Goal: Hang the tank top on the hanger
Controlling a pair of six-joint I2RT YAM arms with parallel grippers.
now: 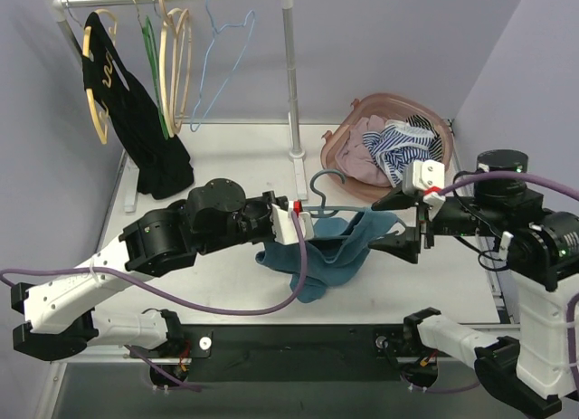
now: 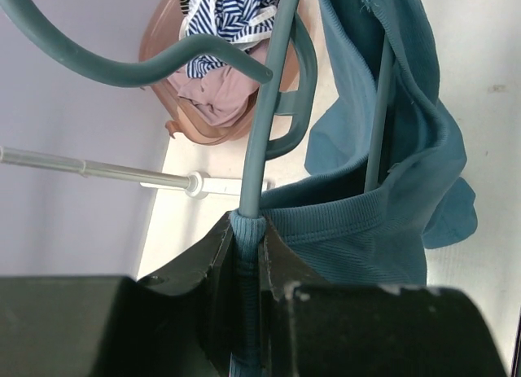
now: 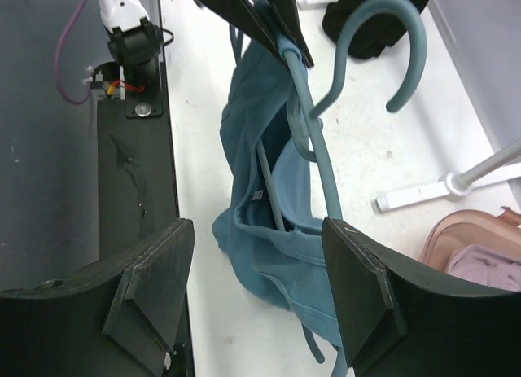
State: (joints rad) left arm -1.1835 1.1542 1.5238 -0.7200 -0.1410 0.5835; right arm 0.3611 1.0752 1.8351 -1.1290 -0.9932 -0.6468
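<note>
The teal-blue tank top (image 1: 330,252) hangs bunched from the dark teal hanger (image 1: 327,185) above the table's middle. My left gripper (image 1: 298,222) is shut on the hanger's left arm with a tank top strap over it; the left wrist view shows the strap (image 2: 247,238) pinched between the jaws and the hanger arm (image 2: 269,108) running away. My right gripper (image 1: 398,222) is open around the right end of the garment, not yet shut on it. In the right wrist view the tank top (image 3: 269,247) and hanger (image 3: 313,141) lie between and beyond the spread fingers (image 3: 362,287).
A pink basket (image 1: 348,147) with striped and pink cloths stands at back right. A white rack (image 1: 291,75) at the back holds a black garment (image 1: 136,120), wooden hangers, a green hanger and a light-blue wire hanger (image 1: 217,48). A black strip (image 1: 298,342) lines the near edge.
</note>
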